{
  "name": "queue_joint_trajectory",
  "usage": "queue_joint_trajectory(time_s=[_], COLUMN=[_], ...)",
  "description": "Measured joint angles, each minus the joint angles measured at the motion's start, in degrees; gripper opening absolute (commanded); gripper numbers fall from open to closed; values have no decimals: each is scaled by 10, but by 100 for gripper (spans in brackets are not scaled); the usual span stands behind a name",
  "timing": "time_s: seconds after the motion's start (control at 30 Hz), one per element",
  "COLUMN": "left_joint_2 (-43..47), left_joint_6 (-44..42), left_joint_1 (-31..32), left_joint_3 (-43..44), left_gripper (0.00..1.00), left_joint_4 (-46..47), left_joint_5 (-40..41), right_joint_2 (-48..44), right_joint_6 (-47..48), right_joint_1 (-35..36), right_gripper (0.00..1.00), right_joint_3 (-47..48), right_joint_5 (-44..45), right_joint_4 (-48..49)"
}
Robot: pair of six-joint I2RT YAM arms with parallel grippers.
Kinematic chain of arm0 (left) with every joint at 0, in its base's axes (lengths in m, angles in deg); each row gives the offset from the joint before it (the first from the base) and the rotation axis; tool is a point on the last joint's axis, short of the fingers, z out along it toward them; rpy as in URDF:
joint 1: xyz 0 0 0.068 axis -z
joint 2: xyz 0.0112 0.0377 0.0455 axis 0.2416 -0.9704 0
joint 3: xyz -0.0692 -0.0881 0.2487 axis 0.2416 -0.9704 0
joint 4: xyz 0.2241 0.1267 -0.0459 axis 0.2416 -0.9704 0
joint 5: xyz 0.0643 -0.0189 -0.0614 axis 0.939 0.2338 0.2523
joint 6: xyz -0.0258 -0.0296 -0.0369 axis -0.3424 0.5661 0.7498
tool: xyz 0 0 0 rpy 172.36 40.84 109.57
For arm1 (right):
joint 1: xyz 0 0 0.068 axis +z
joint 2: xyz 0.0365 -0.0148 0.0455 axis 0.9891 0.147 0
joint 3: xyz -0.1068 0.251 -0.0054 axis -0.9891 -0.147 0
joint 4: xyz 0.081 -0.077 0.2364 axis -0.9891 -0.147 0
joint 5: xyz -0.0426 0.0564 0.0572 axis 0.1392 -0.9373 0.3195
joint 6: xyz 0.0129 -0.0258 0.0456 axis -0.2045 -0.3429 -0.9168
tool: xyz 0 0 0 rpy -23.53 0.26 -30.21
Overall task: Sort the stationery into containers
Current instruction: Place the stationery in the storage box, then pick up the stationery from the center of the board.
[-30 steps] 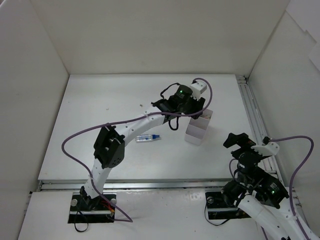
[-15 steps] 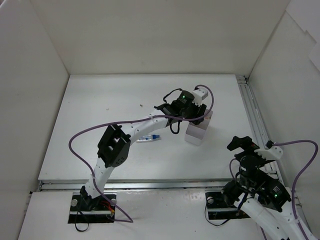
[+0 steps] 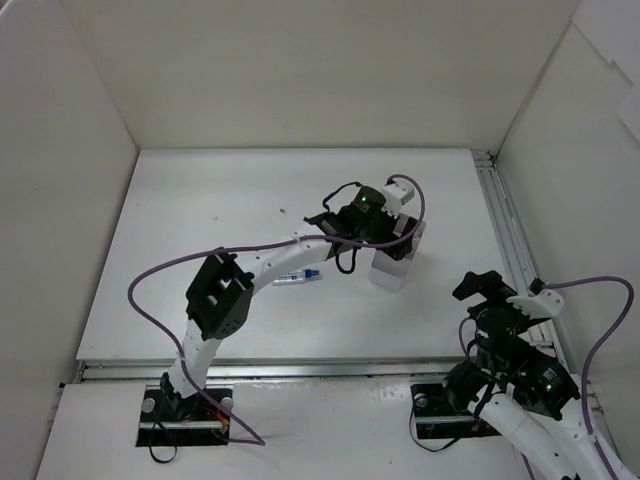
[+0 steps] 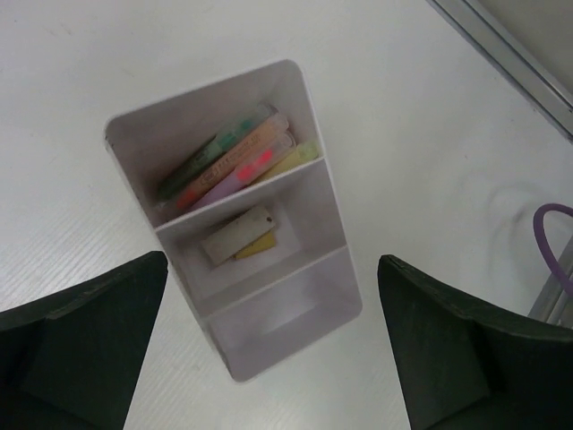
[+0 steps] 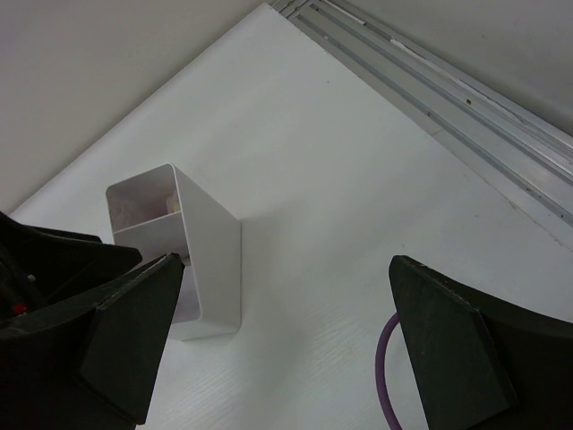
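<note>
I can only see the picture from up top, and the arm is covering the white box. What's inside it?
Observer: The left wrist camera looks straight down into the white box. Its far compartment holds several coloured pens leaning together.
Operator: What about the middle part?
Observer: Two eraser blocks lie in it, the beige one partly on top of the yellowish one.
Operator: Is the arm holding anything over the box?
Observer: No. The left gripper is wide open above the box with nothing in it.
</note>
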Motion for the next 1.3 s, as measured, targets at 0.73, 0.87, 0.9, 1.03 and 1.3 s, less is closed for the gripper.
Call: queue_joint_trajectory(time_s=[0.73,0.87,0.9,1.03,1.3], left_joint_2=[808,877,890,938,936], left_joint_6=[161,200,207,226,238], left_joint_1=[-127,-131,-132,-134,-134], left_joint_3=[-676,-704,-706,-706,-706], left_gripper=[100,100,100,100,100], left_joint_4=[-99,-161,-173,-203,-221], left_joint_5=[276,296,300,320,335], right_joint_2=[748,850,873,946,1052], right_joint_6=[523,631,648,701,737], right_joint_1=[80,95,97,99,100], right_gripper=[98,98,98,98,98], right_joint_3=[325,406,420,452,504], right_joint_5=[-672,-712,-716,-714,-706], right_joint_4=[217,203,202,195,180])
